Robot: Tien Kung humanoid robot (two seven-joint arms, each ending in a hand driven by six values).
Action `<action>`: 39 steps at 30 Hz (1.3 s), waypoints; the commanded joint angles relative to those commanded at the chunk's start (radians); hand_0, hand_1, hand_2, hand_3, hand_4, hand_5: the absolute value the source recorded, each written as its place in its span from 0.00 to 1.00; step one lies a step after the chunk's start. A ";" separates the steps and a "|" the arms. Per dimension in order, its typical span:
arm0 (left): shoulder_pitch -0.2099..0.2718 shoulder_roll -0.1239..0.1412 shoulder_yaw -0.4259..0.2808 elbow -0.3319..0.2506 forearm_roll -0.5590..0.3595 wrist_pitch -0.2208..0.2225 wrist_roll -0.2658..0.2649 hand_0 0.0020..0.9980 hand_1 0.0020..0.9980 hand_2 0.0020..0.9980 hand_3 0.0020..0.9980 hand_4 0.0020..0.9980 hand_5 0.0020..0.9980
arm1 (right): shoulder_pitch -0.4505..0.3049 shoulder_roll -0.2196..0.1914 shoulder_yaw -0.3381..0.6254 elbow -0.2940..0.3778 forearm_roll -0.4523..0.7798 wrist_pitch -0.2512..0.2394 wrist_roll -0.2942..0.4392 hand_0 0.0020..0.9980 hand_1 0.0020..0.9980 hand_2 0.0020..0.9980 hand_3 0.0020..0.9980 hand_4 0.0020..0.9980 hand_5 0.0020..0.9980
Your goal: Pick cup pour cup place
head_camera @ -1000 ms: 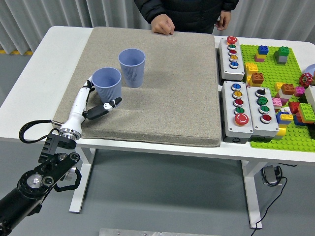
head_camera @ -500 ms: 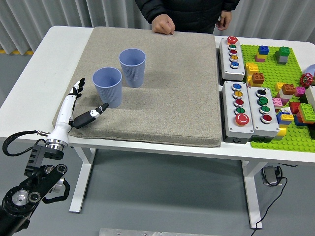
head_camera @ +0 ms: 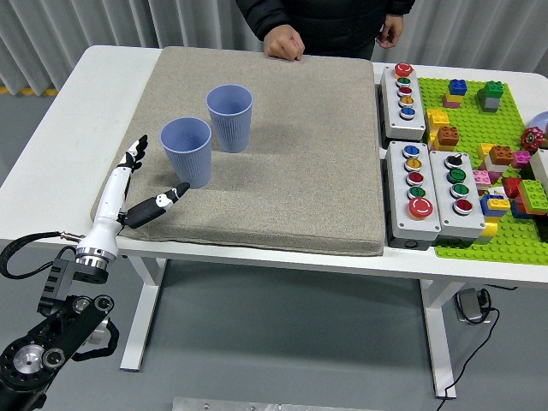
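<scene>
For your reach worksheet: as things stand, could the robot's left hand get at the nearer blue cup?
Probably yes. The left hand is open just left of the nearer blue cup, with only bare mat between them.

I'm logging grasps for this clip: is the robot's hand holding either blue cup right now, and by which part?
Nothing is held. The left hand is open at the mat's left edge, apart from the nearer blue cup, which stands upright on the mat.
</scene>
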 joint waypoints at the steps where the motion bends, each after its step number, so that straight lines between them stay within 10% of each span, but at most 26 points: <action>1: 0.004 0.000 -0.005 -0.004 0.002 0.002 -0.001 0.87 0.94 1.00 1.00 1.00 0.58 | -0.001 0.000 0.001 0.000 -0.002 0.000 0.000 0.70 0.71 0.67 0.64 0.07 0.32; 10: 0.023 0.010 -0.044 -0.043 -0.001 -0.004 0.004 0.87 0.94 1.00 1.00 1.00 0.59 | -0.008 0.002 0.005 0.001 -0.012 0.002 -0.001 0.70 0.71 0.67 0.64 0.07 0.32; 16: 0.009 0.008 -0.075 -0.083 -0.160 0.024 -0.026 0.87 0.93 1.00 1.00 1.00 0.62 | -0.007 0.001 0.004 0.000 -0.007 0.001 0.000 0.70 0.71 0.67 0.64 0.06 0.32; 17: 0.005 0.006 -0.081 -0.084 -0.184 0.024 -0.028 0.81 0.84 0.97 0.92 0.79 1.00 | -0.006 0.001 0.003 0.000 -0.005 0.000 0.001 0.70 0.71 0.67 0.64 0.06 0.32; 30: -0.021 -0.019 -0.124 -0.035 -0.470 -0.078 -0.026 0.81 0.83 0.95 0.89 0.72 1.00 | 0.000 -0.001 0.001 -0.002 0.004 -0.001 0.003 0.70 0.71 0.67 0.64 0.06 0.32; 39: -0.026 -0.020 -0.121 -0.041 -0.448 -0.085 -0.017 0.81 0.83 0.95 0.89 0.73 1.00 | 0.003 -0.002 0.003 -0.002 0.003 -0.001 0.004 0.70 0.71 0.67 0.64 0.06 0.32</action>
